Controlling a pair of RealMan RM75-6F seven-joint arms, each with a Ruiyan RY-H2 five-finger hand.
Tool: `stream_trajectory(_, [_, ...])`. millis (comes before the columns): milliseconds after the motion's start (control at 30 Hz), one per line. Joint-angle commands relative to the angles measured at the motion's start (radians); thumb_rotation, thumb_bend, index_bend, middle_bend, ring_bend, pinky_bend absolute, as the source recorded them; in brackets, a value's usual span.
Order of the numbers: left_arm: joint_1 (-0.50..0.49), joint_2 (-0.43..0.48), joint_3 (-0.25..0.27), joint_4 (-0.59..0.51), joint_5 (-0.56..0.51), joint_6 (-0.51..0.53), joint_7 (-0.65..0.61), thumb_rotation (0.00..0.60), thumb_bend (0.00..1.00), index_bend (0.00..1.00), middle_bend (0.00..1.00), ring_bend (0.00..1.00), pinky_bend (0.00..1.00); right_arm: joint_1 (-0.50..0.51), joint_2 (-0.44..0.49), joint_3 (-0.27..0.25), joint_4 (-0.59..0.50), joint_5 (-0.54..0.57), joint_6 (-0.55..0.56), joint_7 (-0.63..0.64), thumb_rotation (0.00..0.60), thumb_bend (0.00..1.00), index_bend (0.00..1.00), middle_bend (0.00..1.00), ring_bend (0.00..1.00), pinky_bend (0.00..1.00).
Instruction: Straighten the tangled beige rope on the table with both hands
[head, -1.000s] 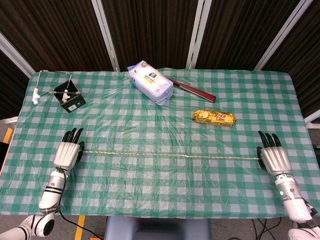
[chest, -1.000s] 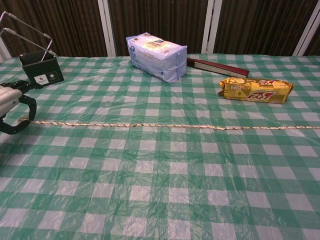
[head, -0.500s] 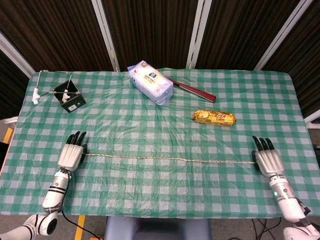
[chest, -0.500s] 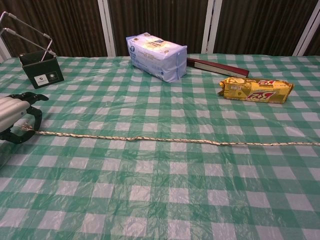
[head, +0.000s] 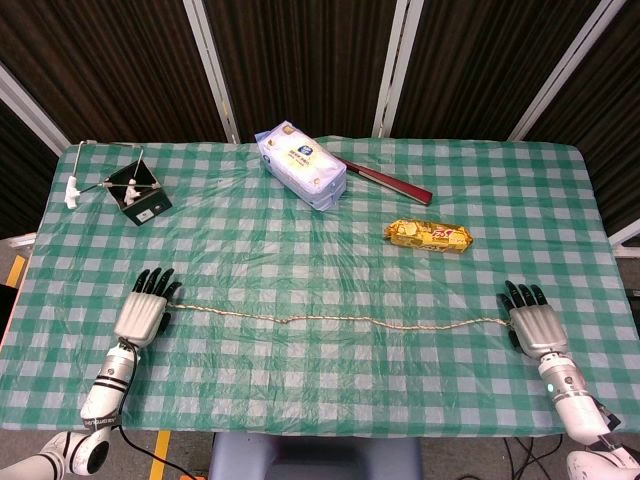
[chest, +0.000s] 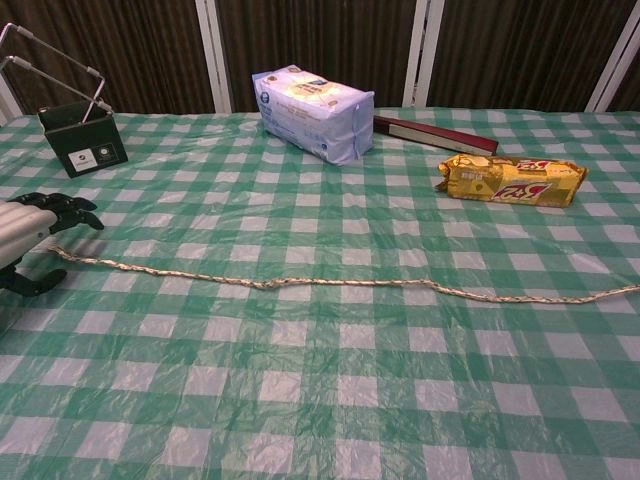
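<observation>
The beige rope (head: 330, 320) lies on the checked table (head: 320, 250) in a long, slightly wavy line from left to right; the chest view shows it too, as the rope (chest: 340, 283). My left hand (head: 143, 312) rests at its left end with fingers stretched out. In the chest view the left hand (chest: 28, 232) has its thumb apart, and the rope's tip lies loose beside it. My right hand (head: 532, 322) sits at the right end with fingers spread and the rope's tip against its inner side. The right hand is outside the chest view.
A blue-white tissue pack (head: 301, 165) and a dark red flat box (head: 390, 183) lie at the back centre. A yellow snack packet (head: 428, 235) sits right of centre, beyond the rope. A black holder with a wire frame (head: 138, 195) stands at the back left.
The rope was taut and straight between both hands; now it is slack and wavy on the cloth. Both hands moved down toward the table top and spread their fingers, and the left let its end go.
</observation>
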Motion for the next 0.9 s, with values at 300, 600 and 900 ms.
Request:
stream_trajectory(300, [0.105,0.238,0.022,-0.294,0.1,0.228,-0.169,0.6,0.42,0.0,0.0,0.0,0.06,-0.132,0.155,0.003,-0.197,-0.083,0.262,0.138,0.6,0.46,0.0,0.0,0.0,0.0])
stream_trajectory(600, [0.303,0.374,0.147,-0.408,0.264,0.528,-0.241,0.6,0.42,0.0,0.0,0.0,0.06,-0.318,0.229,-0.039,-0.317,-0.24,0.603,0.228,0.6,0.43,0.0,0.0,0.0,0.0])
stream_trajectory(900, [0.334,0.382,0.143,-0.386,0.249,0.508,-0.216,0.6,0.42,0.0,0.0,0.0,0.06,-0.375,0.226,-0.066,-0.323,-0.329,0.685,0.222,0.6,0.43,0.0,0.0,0.0,0.0])
